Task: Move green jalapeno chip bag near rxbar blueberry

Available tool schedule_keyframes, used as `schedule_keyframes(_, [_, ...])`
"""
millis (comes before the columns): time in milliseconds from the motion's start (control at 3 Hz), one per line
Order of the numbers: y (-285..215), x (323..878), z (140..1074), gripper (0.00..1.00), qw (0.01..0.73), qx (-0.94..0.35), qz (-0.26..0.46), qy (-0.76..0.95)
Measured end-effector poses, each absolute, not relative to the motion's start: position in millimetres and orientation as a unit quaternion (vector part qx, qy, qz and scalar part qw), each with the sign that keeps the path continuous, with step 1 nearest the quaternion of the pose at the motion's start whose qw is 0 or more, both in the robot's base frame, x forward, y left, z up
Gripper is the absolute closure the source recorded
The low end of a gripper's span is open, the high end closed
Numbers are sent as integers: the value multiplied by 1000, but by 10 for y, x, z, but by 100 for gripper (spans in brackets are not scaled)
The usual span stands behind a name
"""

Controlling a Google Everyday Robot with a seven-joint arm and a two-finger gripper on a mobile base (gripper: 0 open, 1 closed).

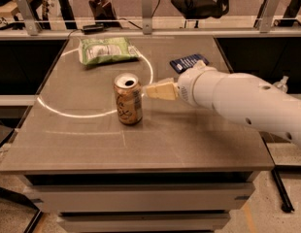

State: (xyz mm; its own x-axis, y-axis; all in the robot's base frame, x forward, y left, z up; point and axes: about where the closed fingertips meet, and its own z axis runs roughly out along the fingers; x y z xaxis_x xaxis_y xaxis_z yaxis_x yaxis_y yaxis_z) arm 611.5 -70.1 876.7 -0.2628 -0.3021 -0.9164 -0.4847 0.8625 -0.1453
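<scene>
The green jalapeno chip bag (pixel 107 50) lies flat at the back left of the table, light green with a white panel. The rxbar blueberry (pixel 187 62) lies at the back right, a small dark-blue bar partly hidden behind my arm. My gripper (pixel 151 91) sits above the table's middle, just right of the tan-gold drink can (pixel 128 99), pointing left. It is well in front of the bag and holds nothing that I can see.
The white arm (pixel 238 101) reaches in from the right across the table (pixel 141 140). A pale ring of light curves over the tabletop. A rail with metal posts and chairs stand behind the table's far edge.
</scene>
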Motion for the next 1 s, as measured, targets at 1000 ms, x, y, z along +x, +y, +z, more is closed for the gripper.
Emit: schedule_keyframes(1000, [244, 6627, 8884, 0, 586, -247, 127, 761])
